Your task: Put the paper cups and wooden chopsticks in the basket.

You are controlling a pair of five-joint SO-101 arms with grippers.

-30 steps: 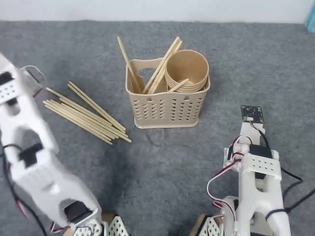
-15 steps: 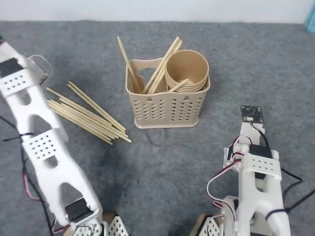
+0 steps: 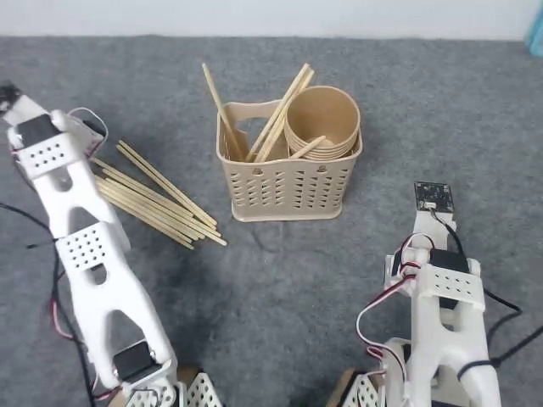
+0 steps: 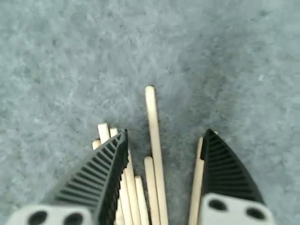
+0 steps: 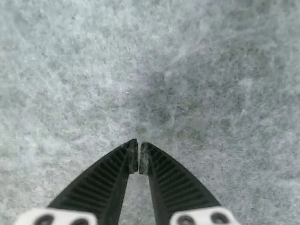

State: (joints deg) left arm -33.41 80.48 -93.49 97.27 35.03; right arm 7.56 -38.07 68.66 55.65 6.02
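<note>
While the white left arm (image 3: pixel 64 195) leans over the loose pile of pale wooden chopsticks (image 3: pixel 161 199) on the grey felt table cover (image 3: pixel 297 288), we see its black ribbed left gripper (image 4: pixel 166 137) spread wide just above the ends of those sticks. One long stick runs up between the jaws, others lie under or beside each finger, and nothing is gripped. This pile fans out beside the beige perforated plastic basket (image 3: pixel 288 182), near it but not touching. Inside the basket we find a nested stack of brown paper cups (image 3: pixel 322 119) standing upright at one end, and next to them a few more leaning chopsticks (image 3: pixel 280 110) that poke out above the rim. One short stick rests across the cups' edge. Over on the other side the white right arm (image 3: pixel 441 297) sits folded well apart from the basket, and its right gripper (image 5: pixel 138 144) hangs over bare cover, tips pressed together, holding nothing.
</note>
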